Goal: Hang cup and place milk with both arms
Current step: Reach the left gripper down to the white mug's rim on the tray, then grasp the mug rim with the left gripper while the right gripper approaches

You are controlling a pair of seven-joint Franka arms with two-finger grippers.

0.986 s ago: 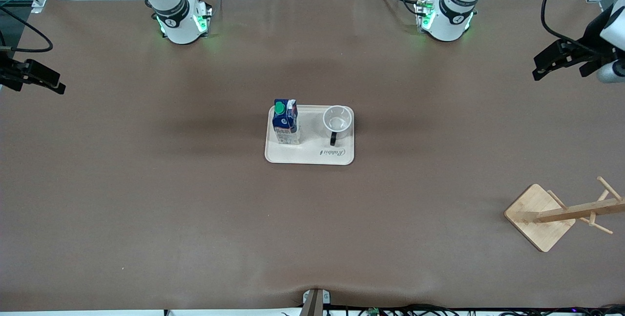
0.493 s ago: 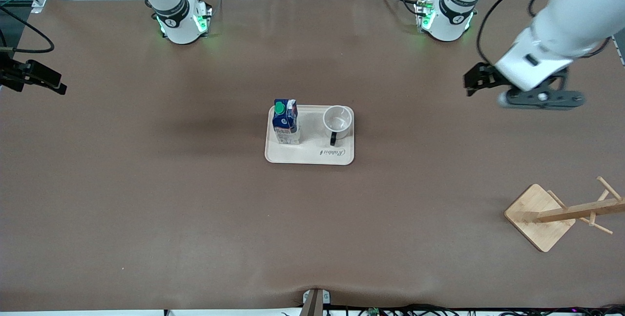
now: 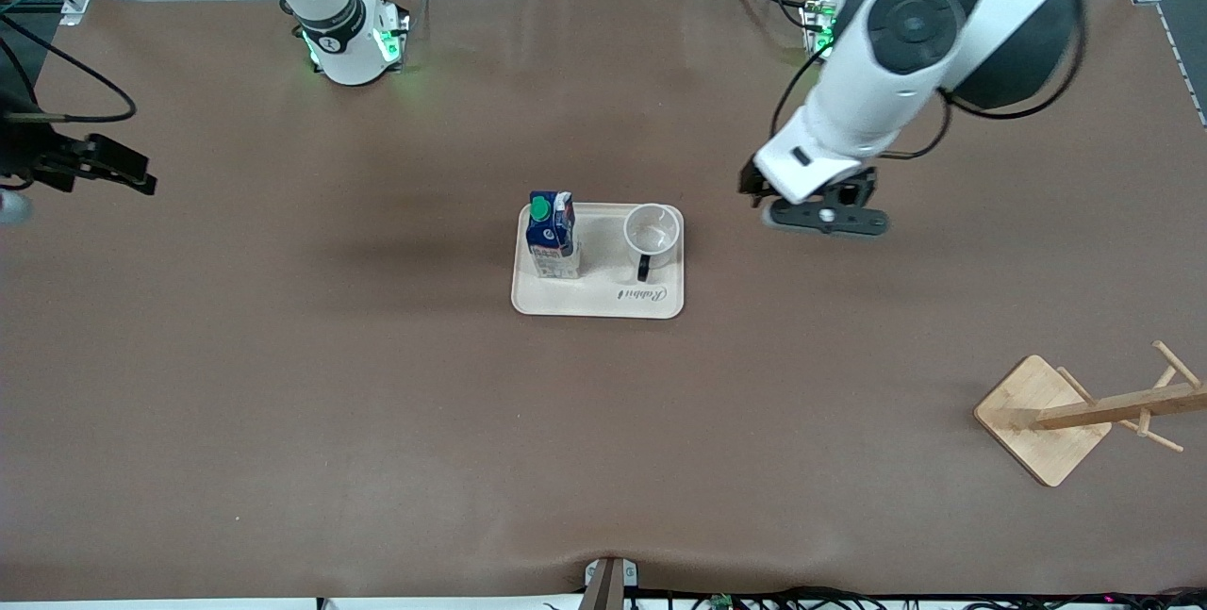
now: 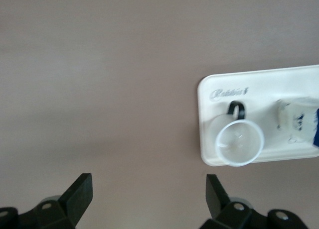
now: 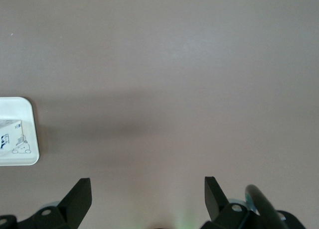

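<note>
I see the left gripper (image 4: 147,199) spread wide, empty, over bare desk (image 3: 377,403) beside the tray (image 3: 598,304); right gripper (image 5: 148,199) wide, half cut off at the desk's edge; milk (image 4: 299,120) only partly in the left wrist view.

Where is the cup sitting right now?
The cup stands upright on the cream tray at mid-table, beside the milk, on the tray's end toward the left arm, with its handle pointing at the front camera.
</note>
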